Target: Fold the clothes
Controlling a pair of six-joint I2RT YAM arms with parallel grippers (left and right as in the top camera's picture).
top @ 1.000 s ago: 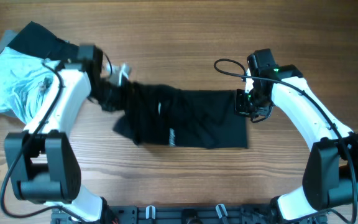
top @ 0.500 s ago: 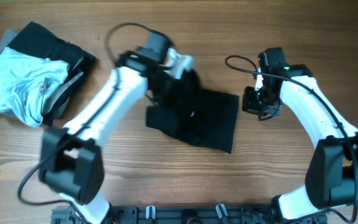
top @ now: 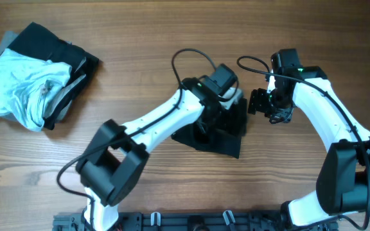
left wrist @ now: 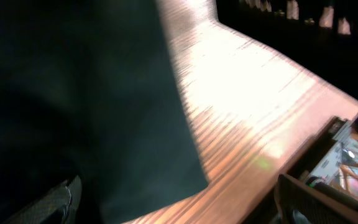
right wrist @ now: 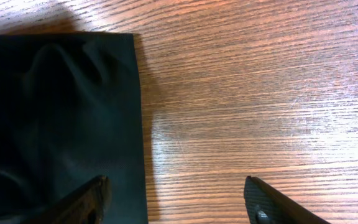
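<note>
The clothes [top: 227, 136], one black garment, lie as a folded dark bundle near the middle of the wooden table [top: 172, 38], a little toward the right side. The left gripper [left wrist: 179, 196] hangs directly above the bundle's upper part. Its fingers [left wrist: 61, 202] are spread wide apart and nothing is clamped between them; black cloth lies below one finger and bare wood below the other. The right gripper [right wrist: 176, 186] is just beside the right edge of the garment. Its fingers [right wrist: 92, 196] are also apart and hold nothing, and the straight edge of the cloth runs below one of them. Far away, at the left back corner of the table, a pale blue garment [top: 18, 86] rests on a pile of dark garments [top: 44, 40].
</note>
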